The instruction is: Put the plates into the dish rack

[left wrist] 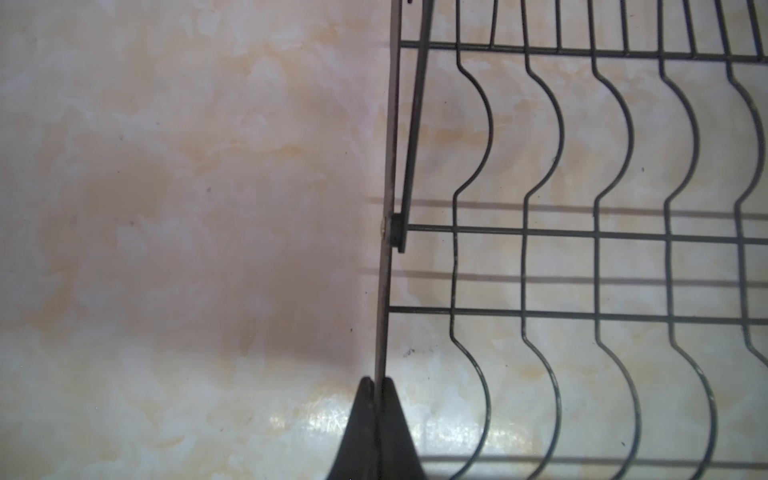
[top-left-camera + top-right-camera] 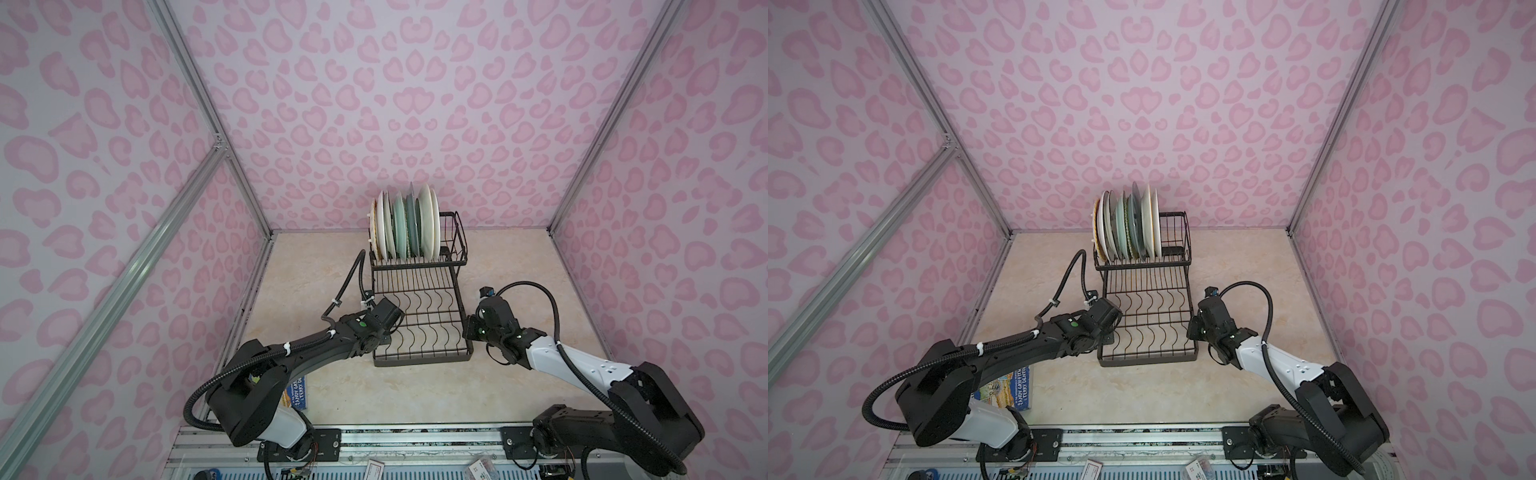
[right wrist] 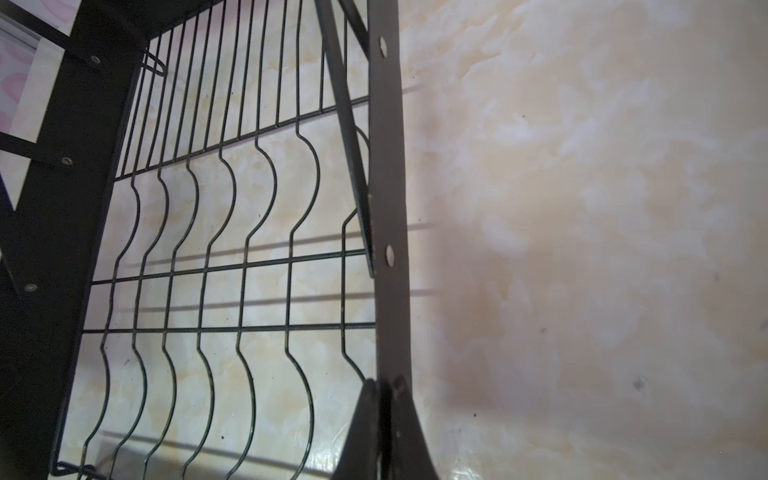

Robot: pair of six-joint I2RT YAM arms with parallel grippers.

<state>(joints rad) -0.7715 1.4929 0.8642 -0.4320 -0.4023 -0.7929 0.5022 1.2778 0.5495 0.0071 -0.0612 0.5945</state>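
Judging from both top views, loading looks done or nearly so: no loose plate is seen on the table [image 2: 374, 395].

Mid-table, the dish rack [image 2: 424, 360] is set with its long axis running away from the arms. Its raised basket tier is at the far end, and its flat wavy-wire tier at the near end is bare. It is judged to be stiff steel wire and strap, with no flex expected. With the load carried high at the far end it is also judged back-heavy and top-heavy, so any lift or drag should be kept level and slow. The flat side straps are the sensible hold, and that is where it is held.

In the raised tier the plates [image 2: 405, 226] are stood on edge, packed face to face. An exact count cannot be given since they overlap edge-on; probably eight or nine. They are judged glazed and hard: heavy as a set, slippery and chip-prone. A single one would best be taken by the rim.

At the near left a blue-covered book [image 2: 1013, 390] is partly hidden under the left arm; it is not part of the job.

On the lower tier, the left gripper [image 1: 378, 384] is clamped tight on the left side strap [image 1: 382, 299]. The right gripper [image 3: 384, 386] is pinched likewise on the right side strap [image 3: 388, 199]. Only thin strap is seen between the jaws; no plate is held.

The plates are well apart from both grippers: beyond them, higher up, and roughly centred between the two.
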